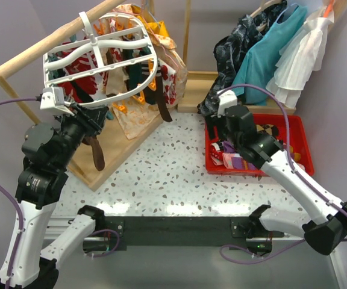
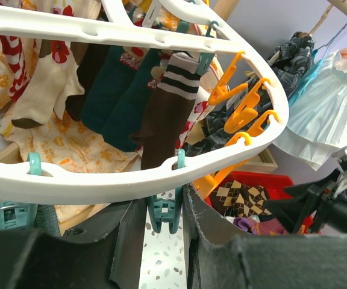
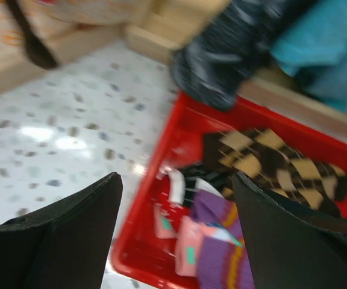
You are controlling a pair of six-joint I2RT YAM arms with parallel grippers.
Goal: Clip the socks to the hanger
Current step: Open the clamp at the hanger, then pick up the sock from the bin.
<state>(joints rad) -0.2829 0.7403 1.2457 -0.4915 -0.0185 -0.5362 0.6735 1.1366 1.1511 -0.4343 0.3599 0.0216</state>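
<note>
- The left tool (image 2: 161,195) is up at the near rim of the hanger (image 2: 101,180). Its fingers stand a narrow gap apart.
- A teal clip (image 2: 164,214) hanging from that rim sits in the gap. I cannot tell whether the pads press on it.
- Just beyond the tips, a brown sock (image 2: 167,120) with a striped cuff hangs clipped inside the white frame. The dark teal socks (image 2: 110,90) hang to its left.
- Orange clips (image 2: 240,114) line the rim ahead and to the right of this tool.
- The right tool (image 3: 176,177) is spread wide and holds nothing. It hovers over the near-left corner of a red bin (image 3: 161,144) on the speckled worktop (image 3: 59,120).
- Loose socks lie in the bin under it. A purple sock (image 3: 221,247) is below the gap, nearer the right finger, and an argyle sock (image 3: 282,162) lies farther ahead to the right.
- This wrist view is blurred, so finer detail is unclear.
</note>
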